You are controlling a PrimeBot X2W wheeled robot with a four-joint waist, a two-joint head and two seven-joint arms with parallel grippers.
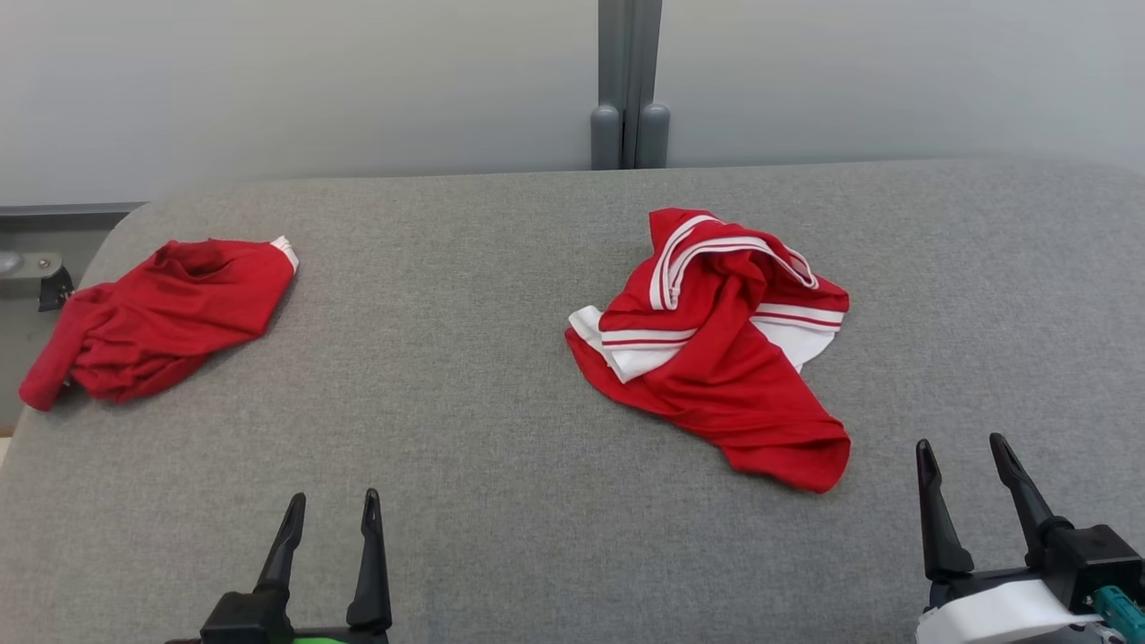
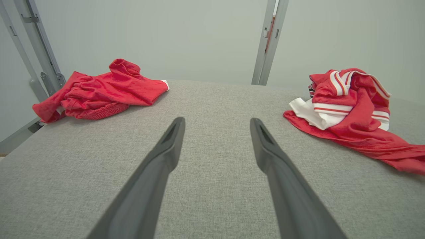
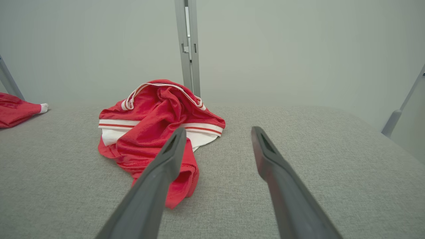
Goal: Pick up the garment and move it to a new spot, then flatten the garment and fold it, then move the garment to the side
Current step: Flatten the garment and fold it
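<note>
A crumpled red garment with white stripes [image 1: 716,344] lies right of the middle of the grey table [image 1: 465,358]; the same heap appears as the striped garment [image 2: 352,113] at the right of the left wrist view and the striped garment [image 3: 156,126] left of centre in the right wrist view. A second, plain red garment [image 1: 161,313] is bunched at the table's far left, partly over the edge. My left gripper [image 1: 331,505] stands open near the front edge, nothing between its fingers. My right gripper [image 1: 966,452] is open too, just right of the striped garment's lower corner, not touching it.
A grey upright post [image 1: 629,85] stands behind the table against a pale wall. A metal bracket [image 1: 31,273] sits beyond the table's left edge. The plain red garment [image 2: 99,89] and plain red garment [image 3: 16,109] show at the left of both wrist views.
</note>
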